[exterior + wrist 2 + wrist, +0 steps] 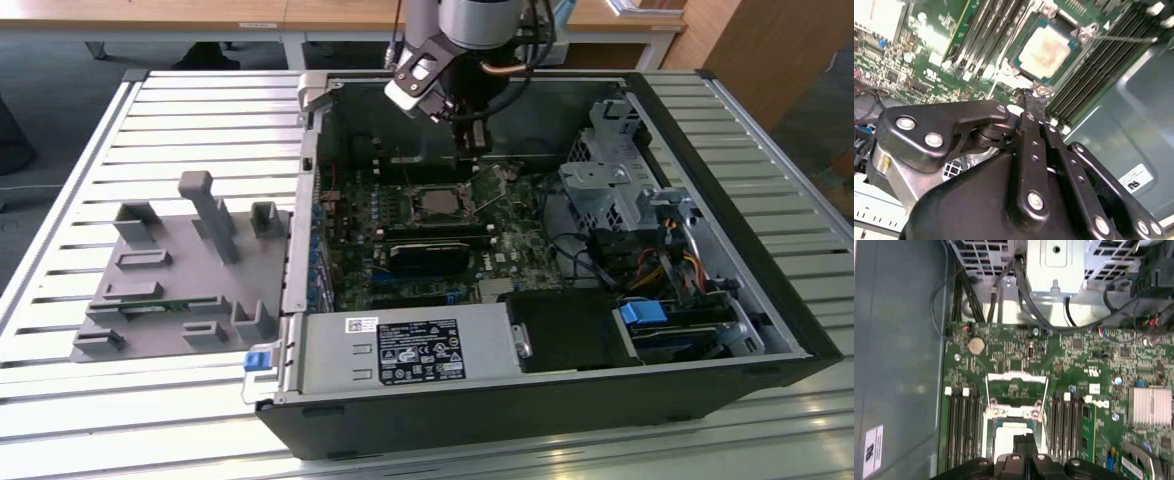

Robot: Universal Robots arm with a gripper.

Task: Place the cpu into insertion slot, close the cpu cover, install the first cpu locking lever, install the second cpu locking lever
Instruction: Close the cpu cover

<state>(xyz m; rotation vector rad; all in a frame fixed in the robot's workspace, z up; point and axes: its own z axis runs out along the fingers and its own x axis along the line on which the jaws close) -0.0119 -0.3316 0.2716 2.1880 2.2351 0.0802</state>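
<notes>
From where I stood, the cpu [1046,50] had a dull tan-silver metal face, the cpu cover [1016,375] was thin bare shiny metal, the motherboard [1089,355] glossy green, the jaws matt black with bright screw heads, the case [534,410] matt black, and the slatted surface [200,100] pale brushed metal.

A pale silver metal table of long parallel slats [134,430] carries two things. A black open-sided computer case [534,405] lies flat on it. On the exterior view's left of the case, right against its edge, rests a grey moulded plastic holder plate with upright posts [174,290].
</notes>
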